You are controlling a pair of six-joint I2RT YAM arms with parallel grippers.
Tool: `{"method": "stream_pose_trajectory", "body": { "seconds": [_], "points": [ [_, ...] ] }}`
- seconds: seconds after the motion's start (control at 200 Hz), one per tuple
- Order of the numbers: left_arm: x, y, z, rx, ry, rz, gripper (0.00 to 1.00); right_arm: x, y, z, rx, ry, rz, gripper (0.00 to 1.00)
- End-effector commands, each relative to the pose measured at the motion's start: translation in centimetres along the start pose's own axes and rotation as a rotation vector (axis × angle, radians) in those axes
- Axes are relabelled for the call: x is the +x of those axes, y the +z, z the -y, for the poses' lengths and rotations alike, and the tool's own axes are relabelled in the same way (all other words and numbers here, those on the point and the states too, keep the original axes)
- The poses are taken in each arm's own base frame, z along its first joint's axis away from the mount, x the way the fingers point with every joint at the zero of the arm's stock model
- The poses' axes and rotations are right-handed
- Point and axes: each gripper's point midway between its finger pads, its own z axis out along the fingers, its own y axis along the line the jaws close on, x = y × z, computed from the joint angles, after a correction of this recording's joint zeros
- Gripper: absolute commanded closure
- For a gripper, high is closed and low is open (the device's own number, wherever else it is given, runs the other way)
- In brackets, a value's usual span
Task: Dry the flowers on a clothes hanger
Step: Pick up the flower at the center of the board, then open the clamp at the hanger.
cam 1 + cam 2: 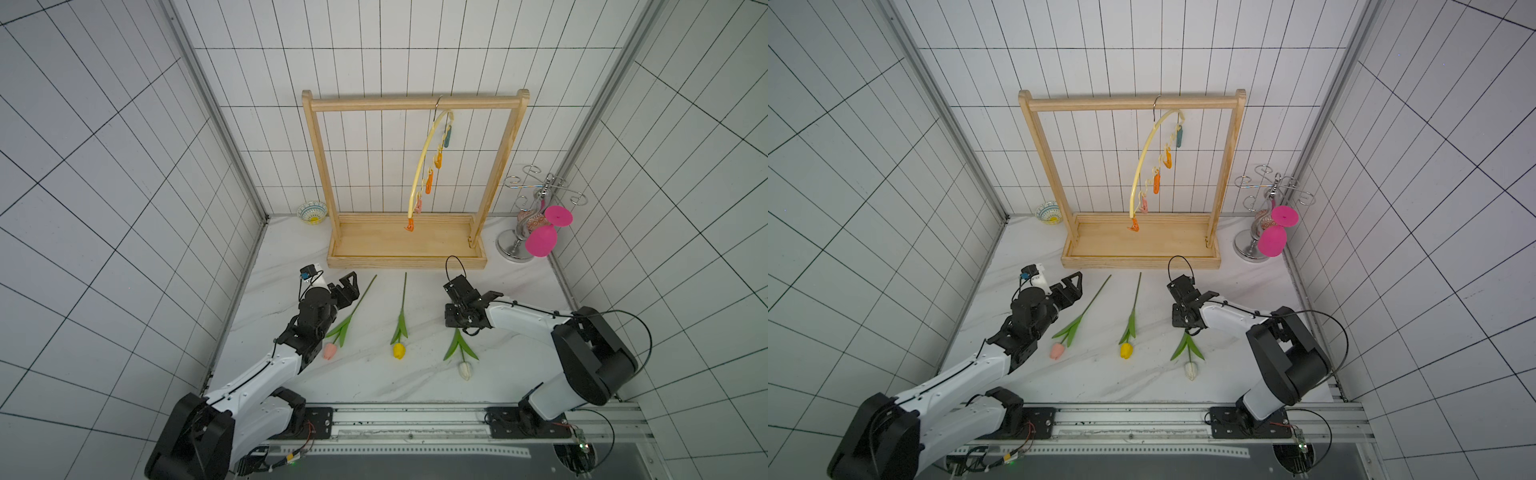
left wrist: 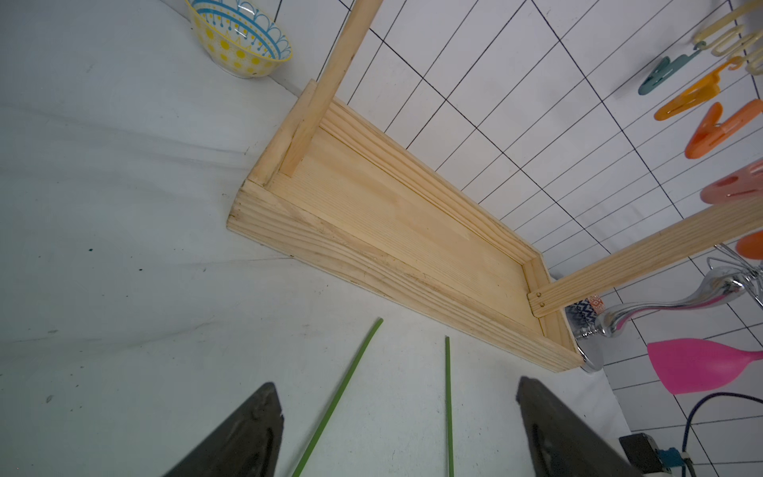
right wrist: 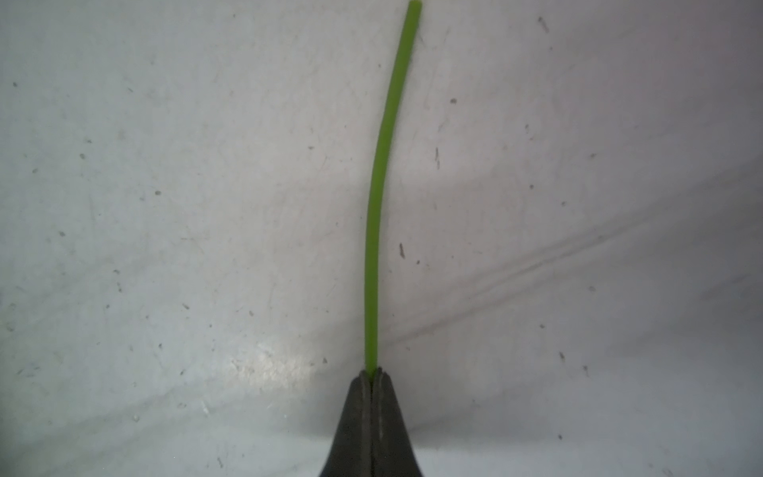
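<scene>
**One tulip grabbed, none hung up yet**

My right fingers (image 3: 373, 392) are squeezed shut on the green stem of the white tulip (image 1: 458, 340) (a pretend flower with a long thin stem and pointy leaves). Its white head lies on the white marble counter (image 1: 374, 386), so I think the lifting has not begun.

My left fingers (image 1: 351, 289) are spread wide and hold nothing. They hang well above the counter, higher than the pink tulip (image 1: 344, 330). The yellow tulip (image 1: 400, 328) lies flat between the other two.

The thin, curved pale-yellow hanger (image 1: 421, 160) hangs by its metal hook from the big wooden frame (image 1: 374, 104) at the back, well apart from the flowers. Its little teal, orange and pink clothespins (image 1: 429, 181) are all empty.

So nothing is drying yet. All three flowers must go up and get clipped on.
</scene>
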Motion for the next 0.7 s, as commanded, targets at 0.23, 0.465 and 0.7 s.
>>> {"method": "stream_pose_trajectory", "body": {
  "seconds": [0.23,0.465,0.7],
  "points": [
    [-2.8,-1.4,6.3,0.252,0.131,0.063,0.18,-8.2,-16.4,-2.2,-0.299,-0.024,0.571,1.00],
    [-6.5,-1.3,15.1,0.558,0.249,0.133,0.14,-9.0,-21.5,-2.7,-0.446,-0.072,0.837,1.00],
    [-8.5,1.3,22.3,0.781,0.292,0.077,0.14,-10.2,-22.3,-2.7,-0.418,-0.064,0.848,1.00]
  ]
}}
